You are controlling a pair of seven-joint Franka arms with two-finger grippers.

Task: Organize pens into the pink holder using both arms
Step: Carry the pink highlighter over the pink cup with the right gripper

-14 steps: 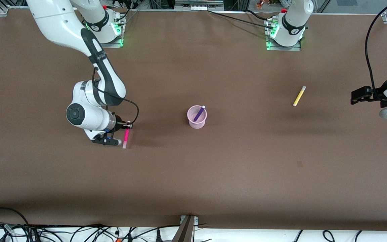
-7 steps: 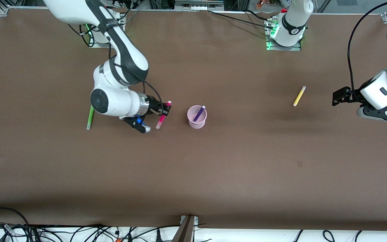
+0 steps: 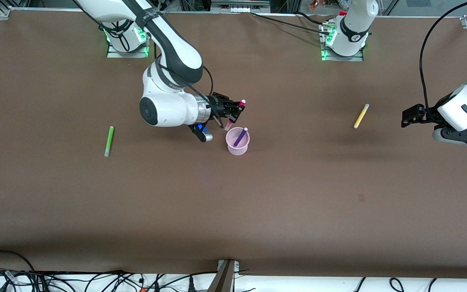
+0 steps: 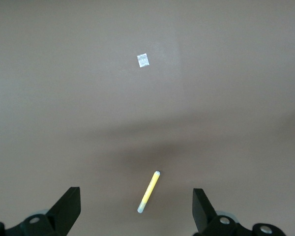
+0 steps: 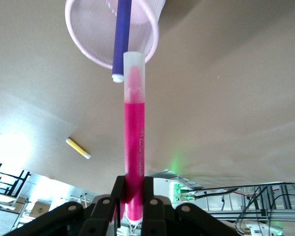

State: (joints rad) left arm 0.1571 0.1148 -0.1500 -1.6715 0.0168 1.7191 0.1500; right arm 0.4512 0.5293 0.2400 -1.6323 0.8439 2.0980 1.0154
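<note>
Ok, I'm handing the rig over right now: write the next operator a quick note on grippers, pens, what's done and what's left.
Right gripper: shut on the pink pen, just above the pink holder.
Left gripper: open, over the table near the yellow pen.
Done: purple pen stands in the holder.
Left: drop the pink pen in, then collect the yellow pen and the green pen, both lying on the table.

Yellow pen (image 4: 149, 192) on the table (image 4: 226, 88), well below the wide-spread left pincer (image 4: 136, 210) fingers.
</note>
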